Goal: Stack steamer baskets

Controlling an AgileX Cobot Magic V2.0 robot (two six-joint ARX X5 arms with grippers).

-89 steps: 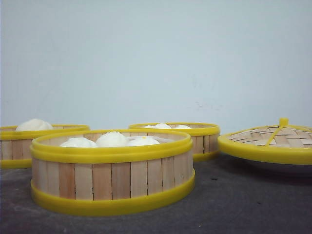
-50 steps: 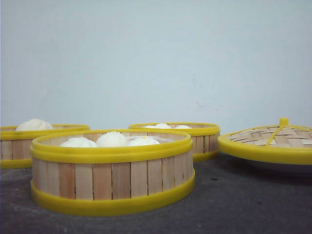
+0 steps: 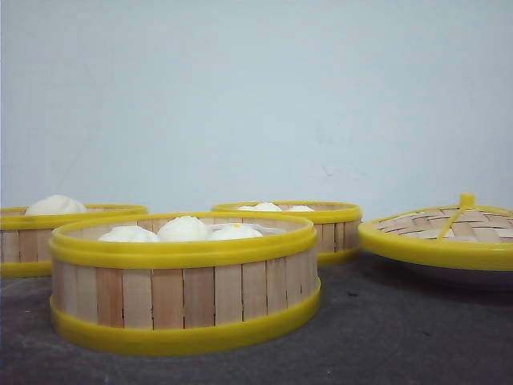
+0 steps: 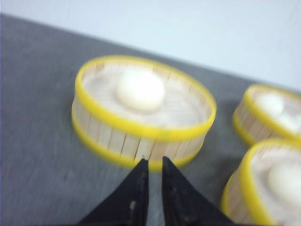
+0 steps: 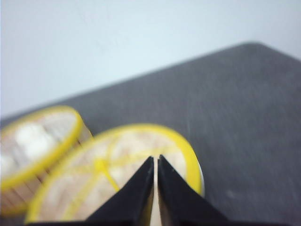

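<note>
We see three steamer baskets standing apart on the dark desk [image 3: 401, 337], none stacked. In the front view, the near basket [image 3: 184, 281] holds three white buns [image 3: 183, 229]. The left basket [image 3: 48, 237] sits farther back at the frame edge with one bun [image 3: 54, 205] showing above its rim. The far basket [image 3: 309, 228] stands behind the near one, also with buns in it.

We observe the left hand [image 4: 154, 165] above the desk with its two black fingers [image 4: 138, 188] nearly together and nothing between them. The left basket [image 4: 141, 110] lies just ahead of these fingertips, with a single bun [image 4: 140, 89] in it. The other two baskets show at the side of this hand, partly cut off.

We observe the right hand [image 5: 155, 162] with its fingers [image 5: 136, 193] likewise closed to a narrow slit, gripping nothing. Directly beneath and ahead of it lies the woven lid [image 5: 117, 179]. In the front view, this lid [image 3: 441, 233] rests on a white plate [image 3: 461, 277]. Both wrist views are blurred.
</note>
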